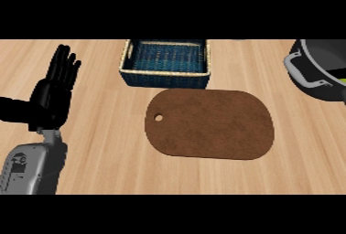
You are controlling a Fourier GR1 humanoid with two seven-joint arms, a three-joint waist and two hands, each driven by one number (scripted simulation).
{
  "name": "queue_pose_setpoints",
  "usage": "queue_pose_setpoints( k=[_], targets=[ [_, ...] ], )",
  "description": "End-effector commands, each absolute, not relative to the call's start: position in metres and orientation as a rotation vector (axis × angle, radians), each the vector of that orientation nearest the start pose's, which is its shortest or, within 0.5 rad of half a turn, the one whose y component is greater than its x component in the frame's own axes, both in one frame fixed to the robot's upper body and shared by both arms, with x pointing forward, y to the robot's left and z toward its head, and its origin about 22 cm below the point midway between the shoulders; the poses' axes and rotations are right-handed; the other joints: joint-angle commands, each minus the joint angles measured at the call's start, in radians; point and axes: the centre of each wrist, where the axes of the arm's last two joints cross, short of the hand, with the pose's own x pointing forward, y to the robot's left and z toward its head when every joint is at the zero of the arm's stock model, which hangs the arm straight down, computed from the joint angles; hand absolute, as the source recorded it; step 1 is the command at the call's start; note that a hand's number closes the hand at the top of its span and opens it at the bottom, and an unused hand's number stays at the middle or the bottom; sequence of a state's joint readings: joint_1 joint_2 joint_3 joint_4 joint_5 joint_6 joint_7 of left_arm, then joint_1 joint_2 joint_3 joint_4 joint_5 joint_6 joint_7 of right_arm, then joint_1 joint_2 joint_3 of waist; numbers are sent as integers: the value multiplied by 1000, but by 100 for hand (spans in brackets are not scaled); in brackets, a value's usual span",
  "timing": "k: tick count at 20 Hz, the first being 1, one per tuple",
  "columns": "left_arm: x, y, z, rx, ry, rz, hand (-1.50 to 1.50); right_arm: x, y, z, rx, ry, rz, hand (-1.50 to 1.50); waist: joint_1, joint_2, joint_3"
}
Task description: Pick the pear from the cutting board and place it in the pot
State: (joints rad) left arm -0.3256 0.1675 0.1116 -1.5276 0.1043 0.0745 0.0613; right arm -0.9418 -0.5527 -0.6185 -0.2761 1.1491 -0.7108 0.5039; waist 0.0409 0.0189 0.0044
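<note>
At the near left, the left hand (51, 98) is seen resting above the table (101, 151), its fingers (64, 64) straight and pointing up. In the middle lies the brown cutting board (209, 123), its long axis running left to right, its small hole at the left. Farther back stands a blue basket (165, 75). The pot (321, 68) is cut by the right edge. The pear can just be seen inside the pot.

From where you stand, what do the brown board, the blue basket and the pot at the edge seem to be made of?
The cutting board looks like dark wood with a matte finish, judging by its faint mottled grain; it could be a composite. The basket looks woven, wicker or similar, dyed blue with a paler rim: the strands show. The pot, partly out of view, looks like dark metal with a shiny pale-grey handle.
</note>
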Motion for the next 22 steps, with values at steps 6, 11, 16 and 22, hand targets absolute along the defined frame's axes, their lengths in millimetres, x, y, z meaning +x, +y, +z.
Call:
queue_pose_setpoints(
  k=[6, 11, 16, 22],
  targets=[
    [302, 265, 74, 63, -1774, 24, 0, 412, -402, 101, -1511, -1051, -513, -150, 3, -1, -1],
    [306, 261, 81, 92, -1755, 54, 0, 404, -420, 119, -1464, -1163, -700, -150, -29, -15, -2],
    [303, 264, 73, 104, -1754, 56, 0, 373, -452, 110, -1502, -1240, -761, -150, -43, -18, -3],
    [292, 270, 82, 117, -1753, 72, 0, 338, -452, 83, -1477, -1327, -826, -150, -51, -25, -5]
  ],
)
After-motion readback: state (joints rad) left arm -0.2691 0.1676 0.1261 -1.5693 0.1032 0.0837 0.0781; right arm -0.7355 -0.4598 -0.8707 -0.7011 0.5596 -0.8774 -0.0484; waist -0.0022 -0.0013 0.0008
